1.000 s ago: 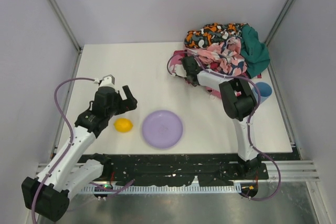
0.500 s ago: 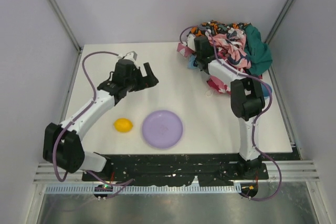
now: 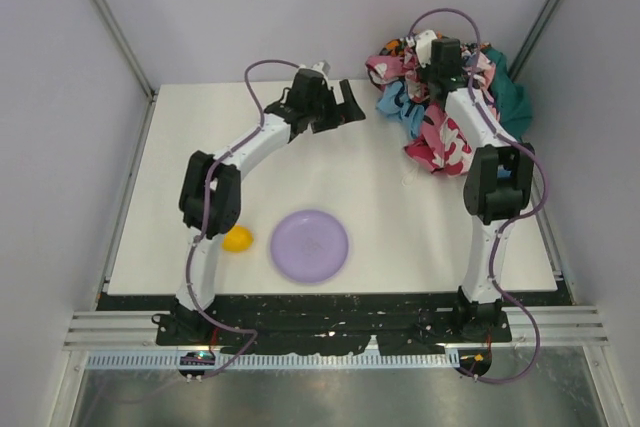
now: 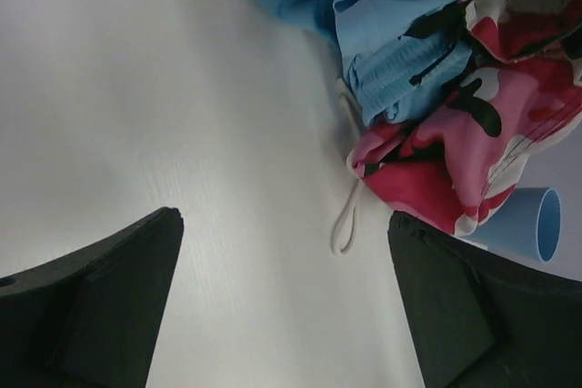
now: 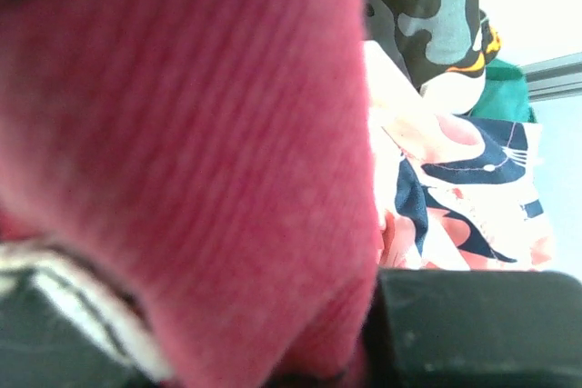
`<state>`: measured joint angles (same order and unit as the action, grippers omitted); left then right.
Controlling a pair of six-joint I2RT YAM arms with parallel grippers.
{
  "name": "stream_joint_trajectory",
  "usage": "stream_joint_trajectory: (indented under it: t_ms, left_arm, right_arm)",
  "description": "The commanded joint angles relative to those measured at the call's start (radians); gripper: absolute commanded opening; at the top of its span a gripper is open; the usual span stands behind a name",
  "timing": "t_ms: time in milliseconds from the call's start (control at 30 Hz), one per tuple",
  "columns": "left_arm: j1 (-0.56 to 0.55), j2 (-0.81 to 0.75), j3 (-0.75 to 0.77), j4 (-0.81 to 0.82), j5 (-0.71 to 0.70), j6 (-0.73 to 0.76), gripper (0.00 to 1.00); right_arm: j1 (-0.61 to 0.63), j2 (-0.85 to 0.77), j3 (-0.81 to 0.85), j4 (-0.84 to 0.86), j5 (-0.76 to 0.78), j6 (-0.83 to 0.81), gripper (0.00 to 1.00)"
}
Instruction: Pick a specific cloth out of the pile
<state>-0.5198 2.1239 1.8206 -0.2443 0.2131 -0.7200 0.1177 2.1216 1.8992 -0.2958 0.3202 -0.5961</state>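
Your left gripper was the one that mattered here. It hung over the far middle of the table with its jaws spread wide and nothing between them. The sky-blue cloth lay just beyond its fingertips, toward the robot's right, so the left arm looked like the nearer free arm.

The cloth showed only on the pile's left edge, the side facing that gripper. The rest of it was tucked under the pink camouflage print. In the left wrist view the blue sat ahead and to the right of the gap between the fingers, not centred in it. Its exposed folds ran roughly along the pile's border, from the far left down toward the white drawstring lying on the bare table. You would probably have needed to shift right and forward before closing, and to come at the blue folds across that line.

Your right gripper was up at the far side of the heap, buried among the prints. Its wrist camera was almost filled by pink-red ribbed fabric pressed close to the lens. You could not tell from these views whether its jaws were pinched on cloth or spread.

The light blue cup stood just to the right of the camouflage piece. The purple plate and the lemon lay well apart from all this, near the arm bases.
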Motion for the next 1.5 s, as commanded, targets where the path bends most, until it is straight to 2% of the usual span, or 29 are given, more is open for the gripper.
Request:
stream_joint_trajectory:
  t_ms: [0, 33, 133, 233, 333, 400, 467, 567, 733, 800, 867, 967, 1200, 1333, 1467]
  left_arm:
    - [-0.011, 0.161, 0.234, 0.056, 0.086, -0.1, 0.98]
    - [-0.011, 0.212, 0.306, 0.088, 0.104, -0.137, 0.97]
    - [-0.017, 0.359, 0.442, 0.213, 0.149, -0.244, 0.93]
    - [-0.029, 0.471, 0.572, 0.324, 0.177, -0.329, 0.92]
    - [-0.054, 0.527, 0.647, 0.364, 0.129, -0.34, 0.93]
    - [-0.072, 0.544, 0.651, 0.365, 0.059, -0.322, 0.96]
    - [-0.085, 0.564, 0.655, 0.399, 0.037, -0.335, 0.95]
    - [-0.1, 0.6, 0.712, 0.402, 0.032, -0.34, 0.87]
    - [-0.132, 0.585, 0.709, 0.416, -0.003, -0.334, 0.8]
    - [-0.147, 0.567, 0.709, 0.393, -0.026, -0.274, 0.78]
    - [-0.157, 0.536, 0.66, 0.362, -0.087, -0.256, 0.7]
    - [-0.14, 0.525, 0.625, 0.379, -0.057, -0.291, 0.59]
    - [-0.117, 0.53, 0.579, 0.431, 0.012, -0.32, 0.53]
    - [-0.118, 0.528, 0.588, 0.406, 0.006, -0.285, 0.36]
    - [-0.117, 0.524, 0.601, 0.381, -0.009, -0.248, 0.0]
  right_arm:
    - [-0.102, 0.0, 0.103, 0.001, -0.154, 0.176, 0.2]
    - [-0.146, 0.001, 0.104, -0.003, -0.177, 0.194, 0.2]
    - [-0.174, 0.005, 0.093, -0.017, -0.285, 0.211, 0.2]
    - [-0.188, 0.012, 0.086, -0.025, -0.305, 0.193, 0.21]
    - [-0.19, 0.009, 0.071, -0.026, -0.355, 0.171, 0.21]
    - [-0.19, 0.003, 0.049, -0.022, -0.369, 0.153, 0.21]
    - [-0.19, -0.008, 0.023, -0.011, -0.389, 0.136, 0.21]
    - [-0.191, -0.02, 0.003, 0.004, -0.4, 0.137, 0.21]
    - [-0.191, -0.029, -0.008, 0.003, -0.447, 0.159, 0.21]
    - [-0.191, -0.032, -0.018, 0.012, -0.457, 0.17, 0.22]
    - [-0.191, -0.035, -0.023, 0.014, -0.445, 0.173, 0.22]
    - [-0.19, -0.038, -0.026, 0.014, -0.383, 0.173, 0.22]
    - [-0.205, -0.026, -0.02, 0.006, -0.291, 0.174, 0.22]
    - [-0.207, -0.008, 0.004, -0.008, -0.299, 0.194, 0.22]
    - [-0.207, -0.006, 0.006, -0.012, -0.348, 0.199, 0.22]
